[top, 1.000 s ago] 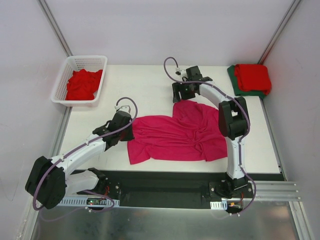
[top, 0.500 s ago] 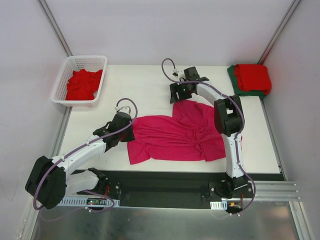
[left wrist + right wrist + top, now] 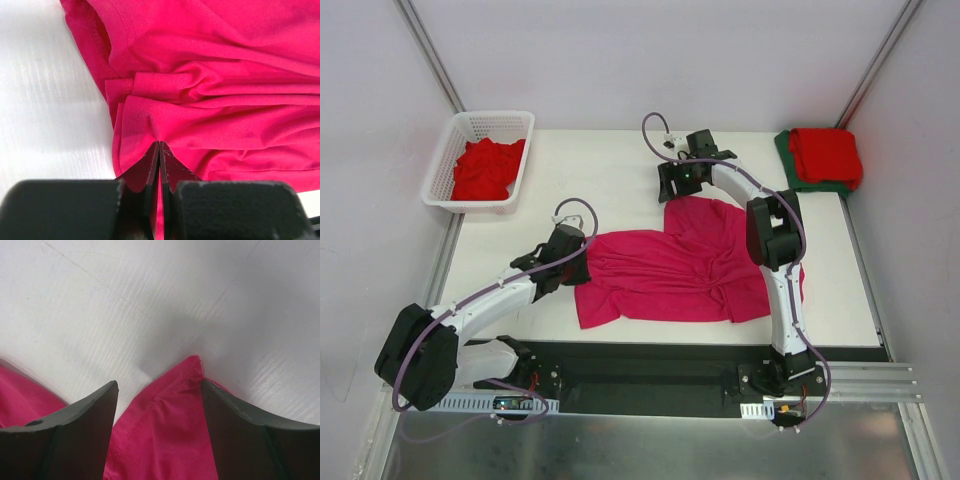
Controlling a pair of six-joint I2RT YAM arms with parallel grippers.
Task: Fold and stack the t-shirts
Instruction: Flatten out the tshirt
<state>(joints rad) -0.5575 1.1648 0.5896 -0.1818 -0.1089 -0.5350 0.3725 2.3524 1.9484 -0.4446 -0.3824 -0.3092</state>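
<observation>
A magenta-pink t-shirt (image 3: 680,265) lies crumpled across the middle of the table. My left gripper (image 3: 582,262) is at its left edge, shut and empty. My right gripper (image 3: 682,190) hovers at the shirt's far corner. It is open, and a pointed corner of the pink cloth (image 3: 170,405) lies between its fingers without being pinched. A folded red t-shirt (image 3: 825,155) rests on a folded dark green one (image 3: 786,150) at the far right. More red cloth (image 3: 485,168) fills the basket.
A white lattice basket (image 3: 492,117) stands at the far left corner. Grey walls enclose the table on three sides. A black base strip (image 3: 650,365) runs along the near edge.
My right gripper has shifted slightly left over the shirt's far corner, still open. The left gripper stays shut and has barely moved.
</observation>
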